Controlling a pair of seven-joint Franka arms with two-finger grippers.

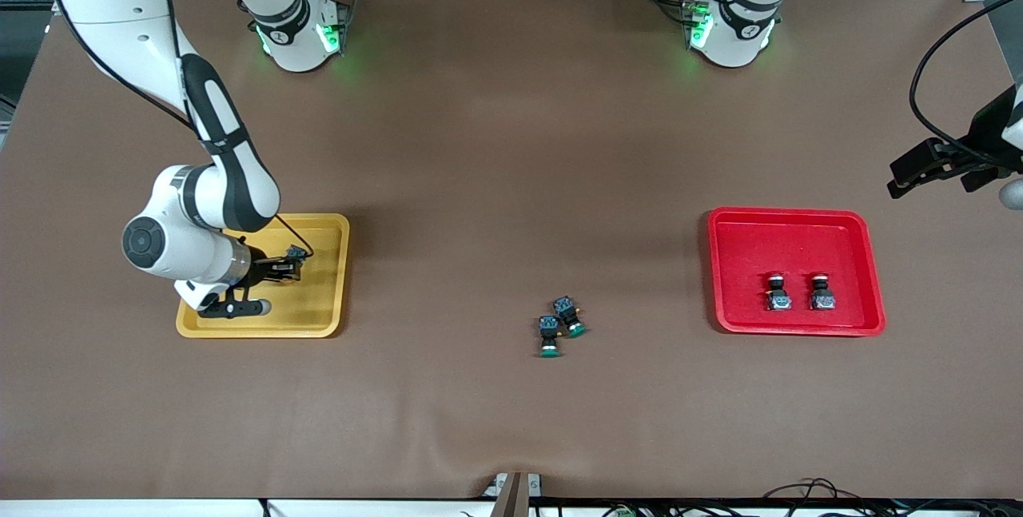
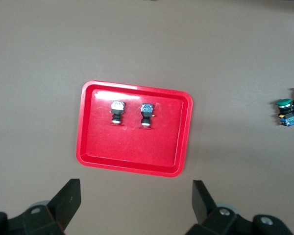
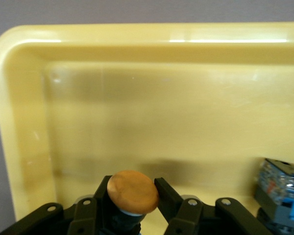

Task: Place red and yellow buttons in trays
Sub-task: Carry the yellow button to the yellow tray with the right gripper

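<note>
Right gripper (image 3: 132,208) low in yellow tray (image 1: 332,261), clamped on yellow-capped button (image 3: 133,192) below cap; small, rigid, prob. light, smooth cap, so body is the hold. Second switch (image 3: 279,198) beside it, wrist view only. Left gripper (image 2: 137,198) wide, over red tray (image 2: 132,156) w/ two buttons (image 2: 117,111).

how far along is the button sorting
Nearly finished. Done: two red buttons sit in the red tray, and one button already lies in the yellow tray. In hand: the right tool is shut on a yellow button low over that tray. Left: release it. The left tool waits open above the red tray.
</note>
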